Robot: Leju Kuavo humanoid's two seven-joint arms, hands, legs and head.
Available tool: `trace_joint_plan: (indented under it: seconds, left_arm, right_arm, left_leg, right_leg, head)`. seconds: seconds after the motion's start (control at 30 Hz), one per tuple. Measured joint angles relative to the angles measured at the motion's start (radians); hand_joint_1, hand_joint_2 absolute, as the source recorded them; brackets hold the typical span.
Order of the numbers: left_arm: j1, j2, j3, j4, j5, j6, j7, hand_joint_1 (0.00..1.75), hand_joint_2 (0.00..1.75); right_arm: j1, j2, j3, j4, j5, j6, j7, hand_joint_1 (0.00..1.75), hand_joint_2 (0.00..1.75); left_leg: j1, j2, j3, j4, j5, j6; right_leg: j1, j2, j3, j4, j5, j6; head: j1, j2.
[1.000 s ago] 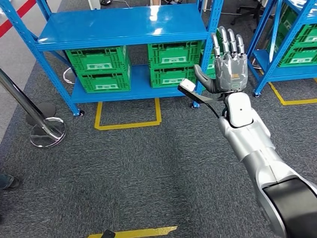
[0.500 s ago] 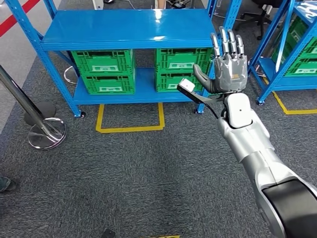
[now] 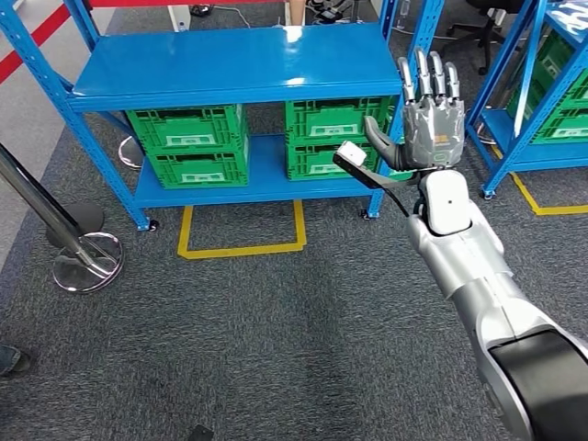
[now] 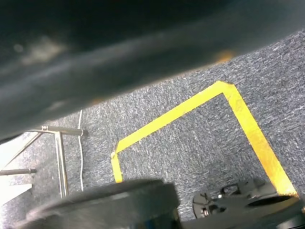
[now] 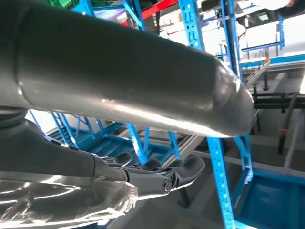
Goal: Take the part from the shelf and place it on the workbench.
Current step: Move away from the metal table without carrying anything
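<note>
Head view: right hand [image 3: 431, 115] raised in front of the blue shelf [image 3: 235, 64], fingers stretched straight and apart, thumb out to the side, nothing held. Four green crates [image 3: 196, 145] stacked in two pairs on the lower level of the shelf; the part to be taken not identifiable, perhaps inside a crate, impossible to tell. Yellow floor marking [image 3: 239, 248] on grey carpet just in front of the shelf, a chrome stanchion base [image 3: 88, 260] off the shelf's left end, a second blue rack [image 3: 548, 83] beyond its right end. Left wrist view: carpet with a yellow taped corner [image 4: 230, 95], the left hand's thumb and fingers dark and blurred at the edges. Right wrist view: thick grey thumb [image 5: 126, 81] and dark fingers [image 5: 162, 174] extended and unclenched, empty, blue shelf uprights [image 5: 216, 143] behind them.
</note>
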Motion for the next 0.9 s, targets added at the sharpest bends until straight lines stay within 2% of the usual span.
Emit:
trace_joint_plan:
  seconds: [0.03, 0.07, 0.1, 0.13, 0.17, 0.2, 0.23, 0.27, 0.37, 0.4, 0.43, 0.5, 0.53, 0.57, 0.6, 0.67, 0.7, 0.73, 0.77, 0.83, 0.9]
  left_arm:
    - [0.001, 0.0, 0.0, 0.0, 0.0, 0.0, 0.0, 0.0, 0.0]
    - [0.001, 0.001, 0.0, 0.0, 0.0, 0.0, 0.0, 0.0, 0.0]
    - [0.001, 0.002, 0.0, 0.0, 0.0, 0.0, 0.001, 0.0, 0.0]
    - [0.002, 0.002, 0.0, 0.0, -0.001, 0.0, 0.001, 0.0, 0.0]
    - [0.002, 0.002, 0.0, 0.0, -0.001, 0.0, 0.002, 0.0, 0.0]
    - [0.001, 0.002, 0.0, 0.0, -0.002, 0.001, 0.003, 0.0, 0.0]
    - [0.002, 0.002, 0.0, 0.001, -0.002, 0.002, 0.004, 0.0, 0.0]
    - [0.002, 0.002, 0.0, 0.001, -0.003, 0.002, 0.005, 0.0, 0.0]
    - [0.002, 0.001, 0.0, 0.001, -0.004, 0.004, 0.005, 0.0, 0.0]
    - [0.001, 0.001, 0.0, 0.001, -0.005, 0.005, 0.005, 0.0, 0.0]
    - [0.0, 0.001, 0.0, 0.001, -0.005, 0.005, 0.005, 0.0, 0.0]
    - [0.0, 0.001, 0.0, 0.001, -0.006, 0.006, 0.005, 0.0, 0.0]
    - [0.001, 0.001, 0.0, 0.001, -0.006, 0.006, 0.005, 0.0, 0.0]
    - [0.002, 0.001, 0.0, 0.001, -0.006, 0.006, 0.005, 0.0, 0.0]
    - [0.003, 0.001, 0.0, 0.001, -0.006, 0.006, 0.005, 0.0, 0.0]
    - [0.002, 0.0, 0.0, 0.001, -0.006, 0.006, 0.005, 0.0, 0.0]
    - [0.001, -0.001, 0.0, 0.001, -0.006, 0.006, 0.005, 0.0, 0.0]
    - [0.001, -0.002, 0.0, 0.001, -0.006, 0.005, 0.005, 0.0, 0.0]
    - [0.0, -0.003, 0.0, 0.001, -0.006, 0.005, 0.005, 0.0, 0.0]
    - [0.0, -0.003, 0.0, 0.001, -0.006, 0.005, 0.006, 0.0, 0.0]
    - [-0.001, -0.002, 0.0, 0.001, -0.006, 0.005, 0.007, 0.0, 0.0]
  right_arm:
    - [0.001, 0.0, 0.0, 0.0, 0.0, 0.0, 0.0, 0.0, 0.0]
    - [0.002, 0.0, 0.001, 0.0, 0.0, 0.0, 0.0, 0.0, 0.0]
    - [0.003, 0.0, 0.001, 0.0, -0.001, 0.0, 0.0, 0.0, 0.0]
    - [0.003, 0.0, 0.0, 0.0, -0.004, 0.0, 0.001, 0.0, 0.0]
    - [0.003, 0.0, -0.001, 0.0, -0.007, -0.001, 0.002, 0.0, 0.0]
    - [0.002, 0.0, -0.002, 0.0, -0.01, -0.002, 0.003, 0.0, 0.0]
    - [0.002, -0.001, -0.004, 0.0, -0.012, -0.004, 0.004, 0.0, 0.0]
    - [0.002, -0.001, -0.006, 0.0, -0.012, -0.006, 0.005, 0.0, 0.0]
    - [0.003, -0.004, -0.009, 0.0, -0.006, -0.009, 0.01, 0.0, 0.0]
    - [0.003, -0.005, -0.01, 0.0, -0.004, -0.01, 0.011, 0.0, 0.0]
    - [0.004, -0.007, -0.011, 0.0, -0.003, -0.01, 0.012, 0.0, 0.0]
    - [0.007, -0.01, -0.015, 0.001, -0.002, -0.01, 0.013, 0.0, 0.0]
    - [0.011, -0.011, -0.016, 0.002, -0.002, -0.01, 0.013, 0.0, 0.0]
    - [0.014, -0.012, -0.016, 0.002, -0.002, -0.01, 0.013, 0.0, 0.0]
    - [0.016, -0.012, -0.017, 0.003, -0.002, -0.01, 0.013, 0.0, 0.0]
    - [0.014, -0.014, -0.019, 0.003, -0.003, -0.006, 0.014, 0.0, 0.0]
    - [0.01, -0.014, -0.02, 0.004, -0.003, -0.002, 0.015, 0.0, 0.0]
    - [0.007, -0.015, -0.022, 0.006, -0.003, 0.002, 0.016, 0.0, 0.0]
    - [0.004, -0.016, -0.023, 0.008, -0.003, 0.006, 0.017, 0.0, 0.0]
    - [0.001, -0.016, -0.023, 0.011, -0.003, 0.01, 0.018, 0.0, 0.0]
    - [-0.001, -0.016, -0.023, 0.014, -0.003, 0.01, 0.018, 0.0, 0.0]
  left_leg:
    - [0.006, 0.0, -0.023, 0.022, -0.009, -0.006]
    - [0.011, 0.001, -0.029, 0.012, 0.006, -0.01]
    - [0.015, 0.002, -0.018, -0.031, 0.042, -0.014]
    - [0.019, 0.003, 0.006, -0.097, 0.093, -0.02]
    - [0.02, 0.004, 0.029, -0.16, 0.126, -0.025]
    - [0.019, 0.006, 0.049, -0.209, 0.145, -0.023]
    - [0.018, 0.006, 0.059, -0.239, 0.151, -0.018]
    - [0.014, 0.007, 0.061, -0.246, 0.142, -0.009]
    - [0.011, 0.008, 0.073, -0.251, 0.142, 0.019]
    - [0.01, 0.008, 0.079, -0.252, 0.141, 0.027]
    - [0.01, 0.007, 0.084, -0.253, 0.138, 0.033]
    - [0.004, 0.006, 0.093, -0.253, 0.128, 0.042]
    - [0.001, 0.005, 0.099, -0.253, 0.123, 0.044]
    - [-0.003, 0.004, 0.107, -0.253, 0.116, 0.046]
    - [-0.006, 0.003, 0.117, -0.253, 0.108, 0.047]
    - [-0.011, 0.002, 0.138, -0.253, 0.093, 0.046]
    - [-0.013, 0.001, 0.144, -0.252, 0.085, 0.043]
    - [-0.014, 0.001, 0.147, -0.252, 0.08, 0.04]
    - [-0.014, 0.001, 0.148, -0.253, 0.075, 0.036]
    - [-0.013, 0.001, 0.149, -0.253, 0.068, 0.027]
    - [-0.012, 0.002, 0.134, -0.216, 0.046, 0.015]
  right_leg:
    - [-0.001, 0.0, 0.005, 0.0, -0.006, 0.002]
    - [-0.002, 0.001, 0.011, 0.001, -0.012, 0.005]
    - [-0.005, 0.001, 0.019, 0.003, -0.019, 0.01]
    - [-0.008, 0.002, 0.026, 0.005, -0.026, 0.015]
    - [-0.01, 0.002, 0.032, 0.008, -0.033, 0.022]
    - [-0.011, 0.003, 0.034, 0.012, -0.039, 0.028]
    - [-0.01, 0.004, 0.034, 0.014, -0.045, 0.034]
    - [-0.01, 0.005, 0.034, 0.014, -0.049, 0.04]
    - [-0.015, 0.004, 0.029, 0.028, -0.068, 0.055]
    - [-0.016, 0.004, 0.012, 0.064, -0.086, 0.058]
    - [-0.016, 0.003, -0.019, 0.122, -0.109, 0.058]
    - [-0.013, 0.002, -0.107, 0.267, -0.154, 0.054]
    - [-0.012, 0.002, -0.143, 0.314, -0.157, 0.051]
    - [-0.009, 0.003, -0.161, 0.321, -0.139, 0.046]
    - [-0.006, 0.003, -0.156, 0.285, -0.102, 0.039]
    - [0.006, 0.003, -0.104, 0.145, -0.013, 0.023]
    - [0.01, 0.002, -0.074, 0.082, 0.01, 0.017]
    - [0.015, 0.002, -0.055, 0.044, 0.019, 0.013]
    - [0.017, 0.002, -0.044, 0.029, 0.014, 0.011]
    - [0.016, 0.004, -0.036, 0.021, 0.009, 0.008]
    - [0.01, 0.004, -0.024, 0.013, 0.005, 0.001]
  head:
    - [0.0, 0.0]
    - [0.0, 0.0]
    - [0.0, 0.0]
    - [0.0, 0.0]
    - [-0.004, 0.0]
    - [-0.007, 0.0]
    - [-0.01, 0.0]
    - [-0.012, 0.0]
    - [-0.008, 0.0]
    - [-0.006, 0.0]
    - [-0.005, 0.0]
    - [-0.001, 0.0]
    - [-0.001, 0.0]
    - [-0.001, 0.0]
    - [-0.001, 0.0]
    - [-0.002, 0.0]
    - [-0.001, 0.0]
    - [-0.001, 0.0]
    - [-0.001, 0.0]
    - [0.0, 0.0]
    - [-0.001, 0.0]
